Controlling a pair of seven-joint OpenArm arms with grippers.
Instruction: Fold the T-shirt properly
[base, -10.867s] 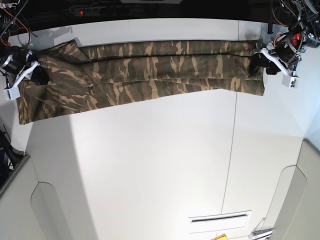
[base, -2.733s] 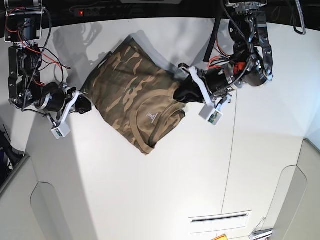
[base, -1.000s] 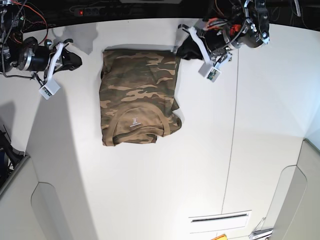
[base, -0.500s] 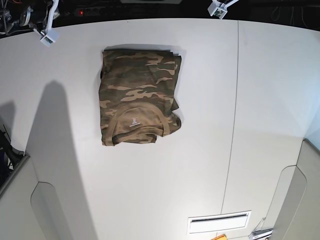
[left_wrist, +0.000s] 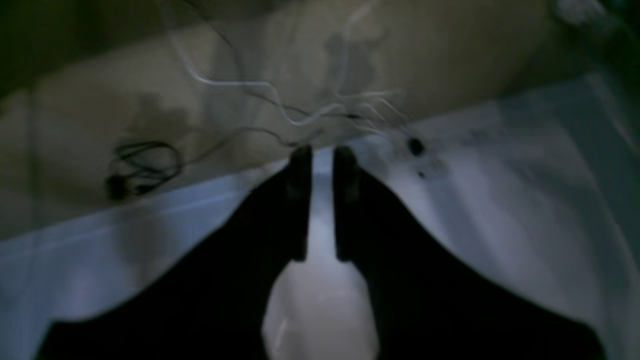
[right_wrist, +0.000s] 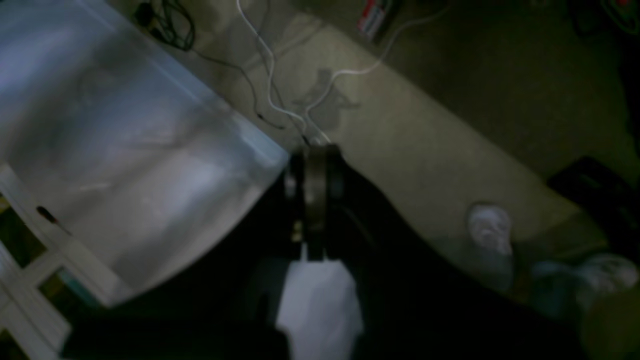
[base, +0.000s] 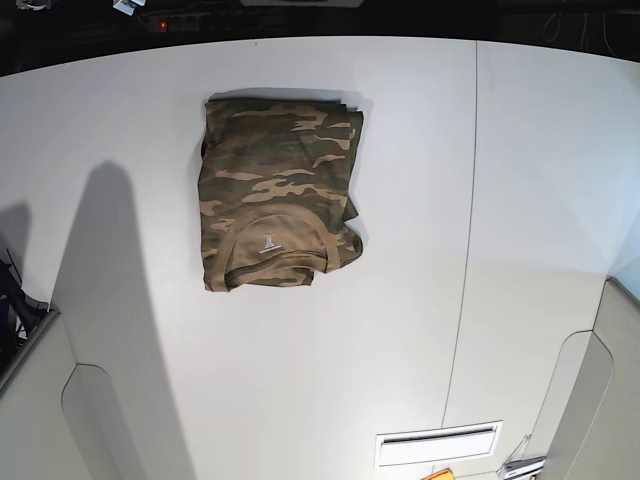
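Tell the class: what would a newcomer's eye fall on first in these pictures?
The folded camouflage T-shirt, lying alone on the white table, collar and small white neck print facing up. Only a bit of an arm shows at the top left edge of the base view. Each wrist view shows dark gripper fingers over the table edge, floor and cables.

The folded T-shirt (base: 278, 190) is the only thing lying on the white table (base: 420, 250), toward its far left part. Bare tabletop surrounds it on all four sides, widest to its right and on the near side. No arm hangs over the surface. Beyond the far edge, loose cables (right_wrist: 270, 95) trail across the floor (right_wrist: 425, 130).
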